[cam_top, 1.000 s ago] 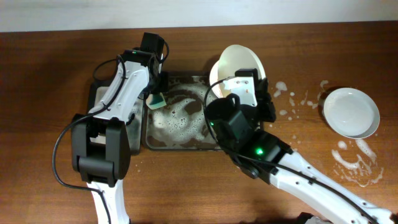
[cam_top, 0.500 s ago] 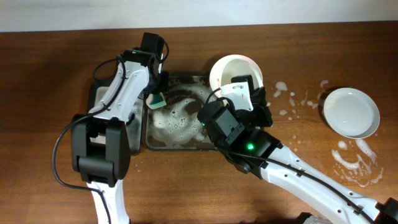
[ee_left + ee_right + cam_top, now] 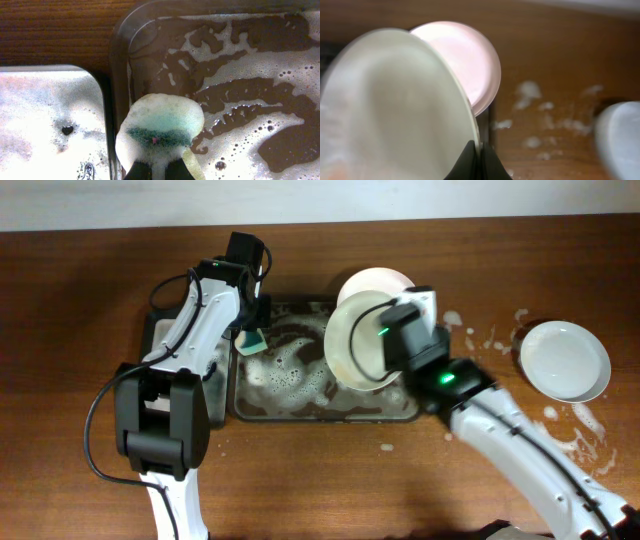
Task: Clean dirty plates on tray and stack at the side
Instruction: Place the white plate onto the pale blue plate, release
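In the right gripper [image 3: 479,150], clamped on its rim, 1 white plate [image 3: 395,110] tilts; best held steady for the left gripper [image 3: 159,169], pinching a soapy sponge [image 3: 162,125].

Plate [image 3: 395,110] in right gripper [image 3: 479,152] (by rim)

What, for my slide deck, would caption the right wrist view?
Right gripper pinches the rim of a tilted white plate, a second plate behind it, foam flecks on the wood table.
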Available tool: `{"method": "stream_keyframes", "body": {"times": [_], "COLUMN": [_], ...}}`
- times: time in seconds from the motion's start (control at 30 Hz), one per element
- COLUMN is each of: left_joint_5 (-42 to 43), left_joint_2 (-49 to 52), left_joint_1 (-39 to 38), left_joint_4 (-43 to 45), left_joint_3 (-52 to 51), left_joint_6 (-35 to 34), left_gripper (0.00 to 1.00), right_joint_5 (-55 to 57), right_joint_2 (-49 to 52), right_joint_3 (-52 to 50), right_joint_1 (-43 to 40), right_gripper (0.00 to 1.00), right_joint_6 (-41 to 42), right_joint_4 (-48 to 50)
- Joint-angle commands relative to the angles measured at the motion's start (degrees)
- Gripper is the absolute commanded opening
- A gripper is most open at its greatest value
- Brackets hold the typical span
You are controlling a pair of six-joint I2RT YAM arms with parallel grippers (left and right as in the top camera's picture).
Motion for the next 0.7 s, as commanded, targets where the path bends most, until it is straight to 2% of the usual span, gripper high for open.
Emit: {"method": "stream_keyframes", "body": {"times": [0.0, 0.03, 0.1, 0.17, 0.23, 0.3, 0.43, 0.67], "left_joint_5": [0.4, 0.4, 0.4, 0.4, 0.4, 0.4, 0.4, 0.4], "left_joint_2": [0.2, 0.2, 0.2, 0.2, 0.2, 0.2, 0.2, 0.2], "left_joint_1": [0.0, 0.0, 0.0, 0.0, 0.0, 0.0, 0.0, 0.0], "left_joint_4": [-0.1, 0.0, 0.0, -0.2, -0.2, -0.2, 0.2, 0.4], "left_joint_3": [0.0, 0.0, 0.0, 0.0, 0.0, 0.0, 0.0, 0.0], "left_joint_6": [-0.5, -0.5, -0.5, -0.5, -0.5, -0.5, -0.5, -0.5], "left_gripper": [0.01, 0.01, 0.01, 0.01, 0.00, 0.01, 0.00, 0.00], "right_joint_5": [-34.4, -40.2, -44.2, -44.1, -42.0, -32.2, -20.1, -21.4], "right_joint_2": [-1.3, -1.3, -1.3, -1.3, -1.2, -0.8, 2.9, 19.0], "right_joint_3": [0.3, 0.3, 0.3, 0.3, 0.3, 0.3, 0.3, 0.3], "right_joint_1": [-16.0, -22.8, -34.4, -46.6, -55.6, -64.2, -69.7, -70.2], "right_gripper": [0.04, 0.04, 0.04, 0.04, 0.04, 0.04, 0.04, 0.04], "right_joint_6": [2.2, 2.3, 3.1, 6.3, 7.2, 9.5, 11.0, 11.0], "right_joint_4": [0.1, 0.1, 0.1, 0.0, -0.3, -0.6, 0.0, 5.0]}}
